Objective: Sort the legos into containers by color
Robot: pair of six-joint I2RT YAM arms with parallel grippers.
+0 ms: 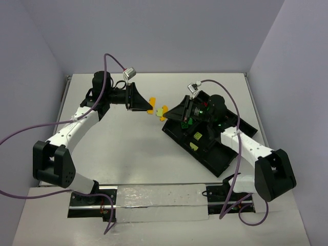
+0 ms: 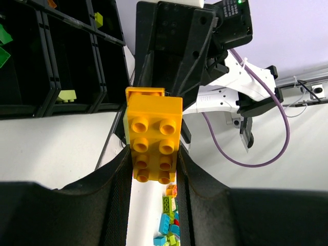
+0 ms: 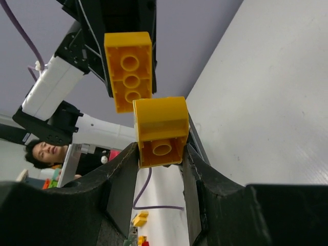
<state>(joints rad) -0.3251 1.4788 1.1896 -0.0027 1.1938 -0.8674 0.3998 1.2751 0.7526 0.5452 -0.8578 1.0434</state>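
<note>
While both arms meet above the middle of the desk [image 1: 128, 148], each end effector pinches one brick. The left end effector [image 2: 154, 171] is pressed against the two long sides of a long orange brick [image 2: 154, 141]. This brick stands in the centre of the left wrist view with its studs toward the camera. The right end effector [image 3: 160, 151] grips a short orange brick [image 3: 161, 120] between its fingers, low in the centre of the right wrist view.

In the right wrist view the long orange brick sits just above and to the left of the short one. Their corners overlap there, and I cannot tell if they touch. In the top view the two bricks are side by side between the end effectors, just left of the upper corner of the tray [image 1: 225, 159].

The black tray lies at an angle on the right half of the desk, under the right arm. In its compartments a green brick [image 1: 188, 122] and two yellowish bricks [image 1: 195, 136] lie apart from each other. A pale green brick [image 2: 66, 95] rests in a compartment at the left of the left wrist view.
</note>
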